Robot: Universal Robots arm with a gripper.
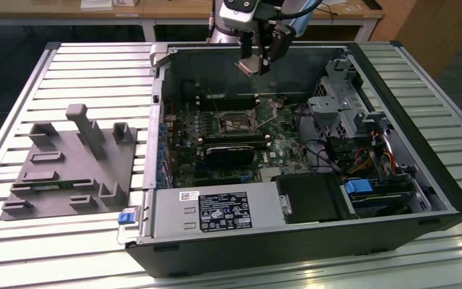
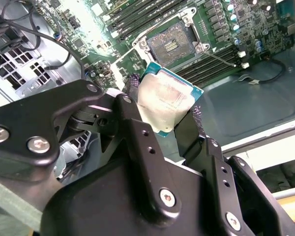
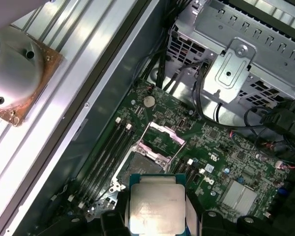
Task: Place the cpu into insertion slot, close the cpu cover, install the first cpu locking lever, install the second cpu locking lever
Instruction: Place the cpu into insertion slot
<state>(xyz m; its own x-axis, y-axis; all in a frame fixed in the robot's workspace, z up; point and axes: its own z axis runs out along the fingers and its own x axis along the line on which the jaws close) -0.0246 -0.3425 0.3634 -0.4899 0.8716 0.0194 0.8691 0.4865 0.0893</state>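
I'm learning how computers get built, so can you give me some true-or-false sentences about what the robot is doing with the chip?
1. The fingers grip the cpu. True.
2. The cpu sits in the insertion slot. False: it is held in the air above the board, and the slot is empty.
3. The cpu cover is shut over the slot. False: it stands swung open.
4. The computer case lies on its side, open on top. True.

Black gripper (image 2: 164,101), holed fingers (image 2: 139,140), silver screws (image 2: 167,197); silver-grey wrist (image 1: 233,21).
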